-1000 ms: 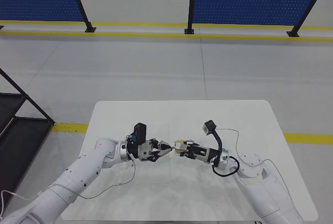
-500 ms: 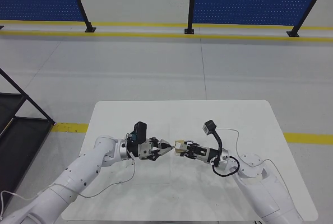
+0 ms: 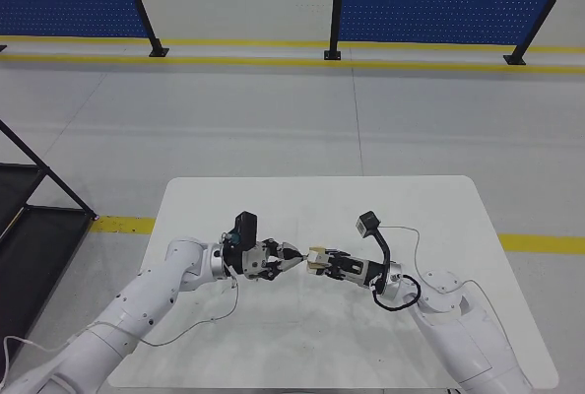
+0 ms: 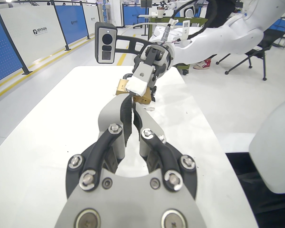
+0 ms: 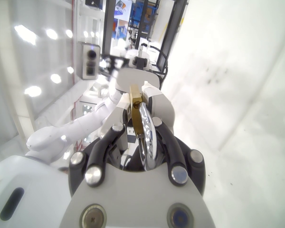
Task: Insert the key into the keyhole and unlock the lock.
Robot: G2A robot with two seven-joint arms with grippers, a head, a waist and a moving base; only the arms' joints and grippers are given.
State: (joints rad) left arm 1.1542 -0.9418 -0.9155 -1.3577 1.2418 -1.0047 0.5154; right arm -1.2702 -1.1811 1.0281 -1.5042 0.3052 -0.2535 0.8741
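On the left, above the white table point(image 3: 224, 207), the left gripper point(image 3: 291, 258) points right. Its fingers are pressed together on the thin key point(image 4: 132, 101), whose tip meets the end of the brass padlock point(image 4: 120, 88). Whether the key sits in the keyhole cannot be told. Just right of it, the right gripper point(image 5: 136, 96) points left, its white-padded fingers point(image 4: 137, 87) clamped on the padlock's body. The chrome shackle point(image 5: 147, 129) lies back between them.

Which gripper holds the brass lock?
The right gripper: it clamps the lock, shackle toward its wrist. The left gripper pinches the key instead.
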